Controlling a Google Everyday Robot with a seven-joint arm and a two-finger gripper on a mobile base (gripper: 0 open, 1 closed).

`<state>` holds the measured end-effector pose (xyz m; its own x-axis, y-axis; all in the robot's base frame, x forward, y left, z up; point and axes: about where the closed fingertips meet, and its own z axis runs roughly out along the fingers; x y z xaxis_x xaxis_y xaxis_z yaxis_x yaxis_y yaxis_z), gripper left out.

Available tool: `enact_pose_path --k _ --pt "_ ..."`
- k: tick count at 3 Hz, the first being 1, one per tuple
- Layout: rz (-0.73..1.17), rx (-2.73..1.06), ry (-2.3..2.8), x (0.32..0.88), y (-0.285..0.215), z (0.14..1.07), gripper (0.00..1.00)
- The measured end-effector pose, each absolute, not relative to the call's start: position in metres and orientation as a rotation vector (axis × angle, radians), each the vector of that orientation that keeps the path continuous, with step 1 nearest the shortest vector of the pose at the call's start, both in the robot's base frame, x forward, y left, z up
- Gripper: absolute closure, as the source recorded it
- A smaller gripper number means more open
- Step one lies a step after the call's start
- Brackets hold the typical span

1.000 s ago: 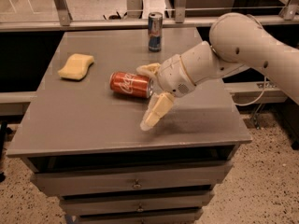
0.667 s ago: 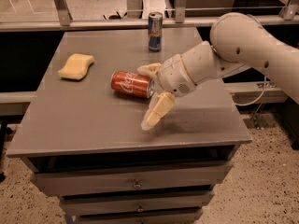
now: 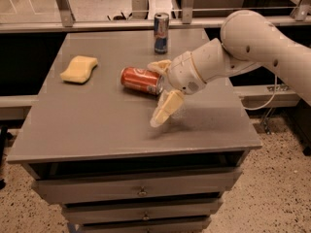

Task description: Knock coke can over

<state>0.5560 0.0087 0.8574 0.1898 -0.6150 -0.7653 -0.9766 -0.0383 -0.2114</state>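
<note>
The red coke can (image 3: 141,80) lies on its side near the middle of the grey table (image 3: 97,125), its silver top facing right. My gripper (image 3: 154,94) is open right at the can's top end. One cream finger (image 3: 165,108) points down-left in front of the can, and the other finger (image 3: 158,65) sits just behind its top. The can is not clamped. The white arm reaches in from the right.
A slim blue-and-silver can (image 3: 161,32) stands upright at the back of the table. A yellow sponge (image 3: 78,69) lies at the left. Drawers (image 3: 141,192) sit under the tabletop. A metal railing runs behind the table.
</note>
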Motion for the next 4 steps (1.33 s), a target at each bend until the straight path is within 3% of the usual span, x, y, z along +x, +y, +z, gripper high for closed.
enact_pose_path --k 4 --pt "0.535 -1.674 1.504 0.579 -0.005 0.863 0.00"
